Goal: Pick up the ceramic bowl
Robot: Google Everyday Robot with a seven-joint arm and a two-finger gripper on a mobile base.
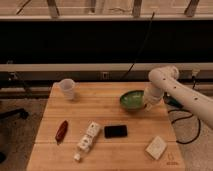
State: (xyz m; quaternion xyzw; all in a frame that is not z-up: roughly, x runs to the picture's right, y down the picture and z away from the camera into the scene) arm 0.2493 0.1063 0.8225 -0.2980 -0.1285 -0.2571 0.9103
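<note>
Wooden slatted table [100, 110]. Far left corner: small white cup [67, 89], upright. Front left: dark red oblong item [61, 130], then a white segmented blocky object [87, 141] lying diagonally. Flat black phone [115, 131] mid-table. Round green glazed ceramic bowl [132, 100] at the far right, tilted. Gripper [148, 103] at its right rim; jaw state cannot tell. White squarish pad [156, 147] front right.

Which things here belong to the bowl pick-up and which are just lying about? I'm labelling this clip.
Job: ceramic bowl; gripper at the bowl's right rim.

Lying about: white cup, black phone, red item, white multi-part object, white block, all on the wooden table.
</note>
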